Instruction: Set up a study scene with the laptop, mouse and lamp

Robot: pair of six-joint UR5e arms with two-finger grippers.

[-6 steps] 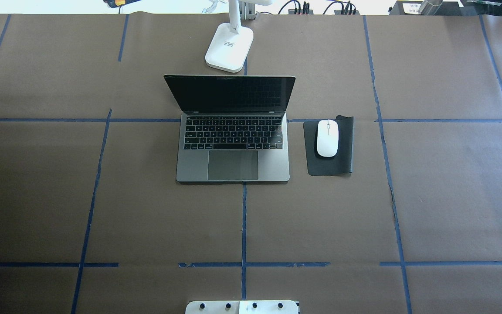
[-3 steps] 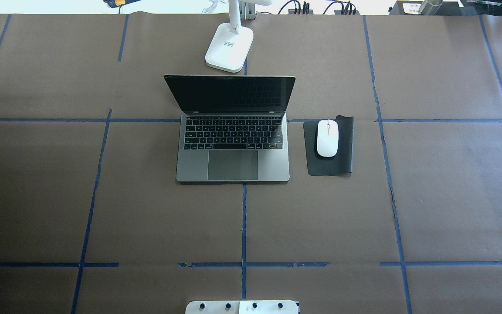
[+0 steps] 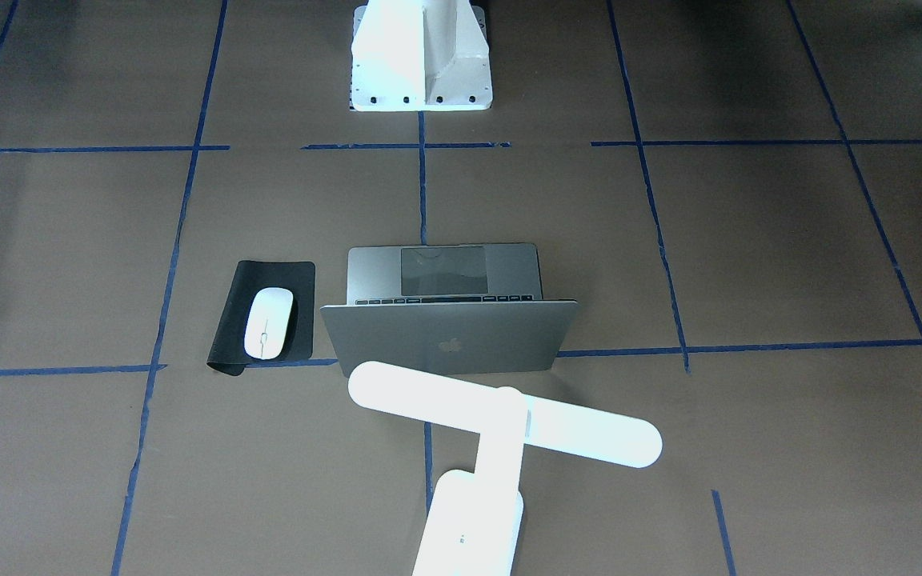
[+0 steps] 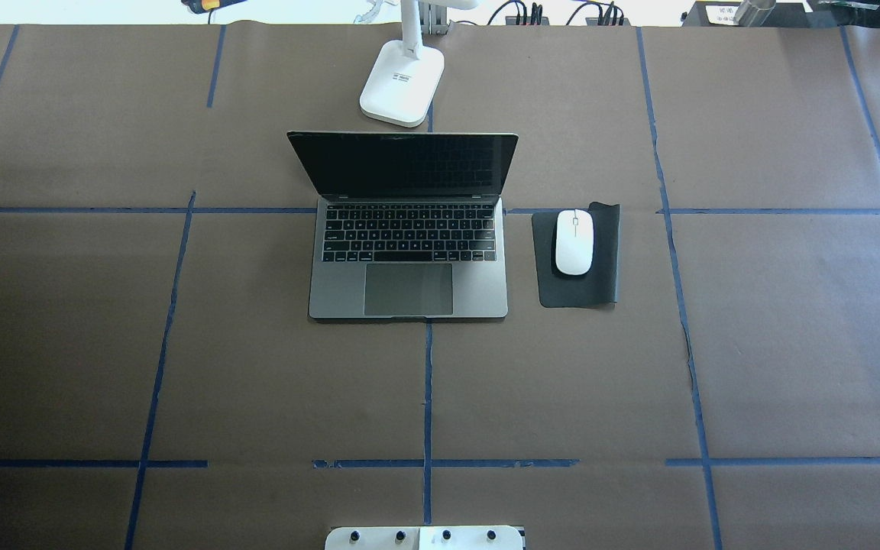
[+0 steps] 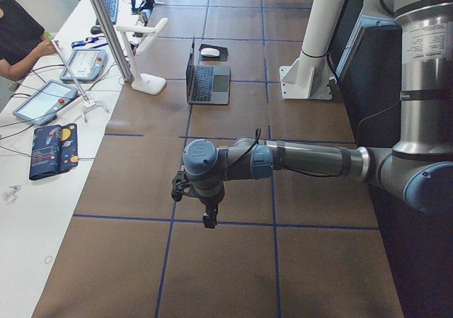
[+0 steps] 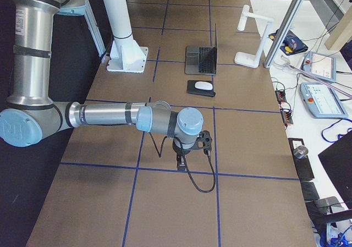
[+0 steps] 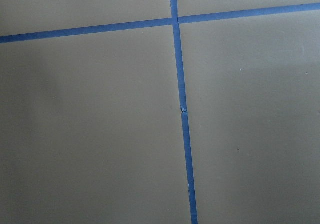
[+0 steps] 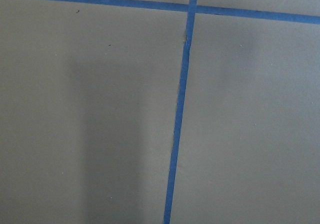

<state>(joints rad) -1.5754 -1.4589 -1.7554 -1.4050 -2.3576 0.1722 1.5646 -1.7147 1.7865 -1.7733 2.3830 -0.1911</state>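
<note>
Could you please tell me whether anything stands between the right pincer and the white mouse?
Nothing visible does: only bare brown paper lies between the right pincer and the glossy white oval mouse on its black pad.

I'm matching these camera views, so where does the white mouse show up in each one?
Front-facing: mouse left of centre.
Overhead: mouse right of centre.
Exterior left: mouse near top, middle.
Exterior right: mouse upper middle.
Wrist views: not in either.
Shared landmark: black pad under it, beside the laptop.
</note>
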